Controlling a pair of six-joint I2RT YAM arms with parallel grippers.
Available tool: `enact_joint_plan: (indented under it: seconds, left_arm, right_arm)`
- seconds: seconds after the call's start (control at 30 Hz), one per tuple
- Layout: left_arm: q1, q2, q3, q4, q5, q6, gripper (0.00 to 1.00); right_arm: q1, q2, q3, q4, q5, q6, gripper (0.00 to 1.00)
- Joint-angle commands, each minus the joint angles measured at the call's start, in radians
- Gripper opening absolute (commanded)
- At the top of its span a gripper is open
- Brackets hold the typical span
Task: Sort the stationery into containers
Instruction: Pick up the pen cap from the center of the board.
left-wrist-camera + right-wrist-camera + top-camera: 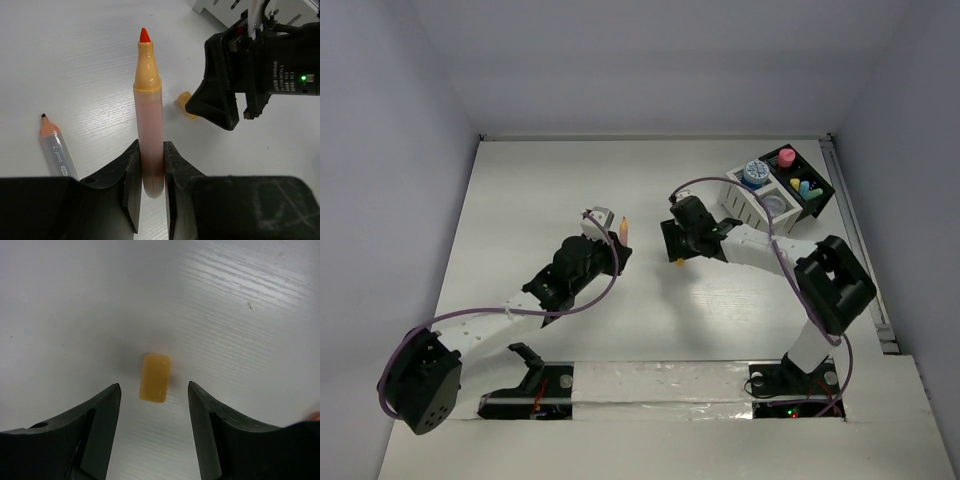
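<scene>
Our left gripper clamps the marker. Our right gripper hangs half open, empty, over the cap. We should centre on it, lower, then close gently.

Lying marker — "point"; wrist motor — "DAMIAO".

Glossy plastic marker; matt, finely grained white table.
</scene>
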Motion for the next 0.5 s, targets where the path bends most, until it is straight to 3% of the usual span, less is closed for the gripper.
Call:
enact_joint_plan:
  seconds: [0.0,0.1,0.2,0.37,0.47]
  left_arm:
    - [0.003,-0.019,-0.010,0.035,-0.011,0.014,0.00]
    - [0.003,-0.016,-0.009,0.035,-0.016,0.014,0.00]
    - [0.003,-0.004,-0.006,0.038,-0.014,0.012,0.00]
    - [0.003,0.012,-0.006,0.046,-0.006,0.012,0.00]
    - [0.003,0.012,-0.007,0.051,-0.006,0.009,0.00]
  right_arm:
    - [-0.022,0.025,0.048,0.015,-0.020,-0.017,0.62]
    - [-0.031,0.062,0.054,0.019,-0.037,-0.020,0.60]
    - [-0.031,0.103,0.065,0.027,-0.058,-0.020,0.48]
    - [-0.031,0.159,0.086,0.042,-0.055,-0.018,0.47]
    - [-0.031,0.165,0.094,0.035,-0.043,-0.020,0.26]
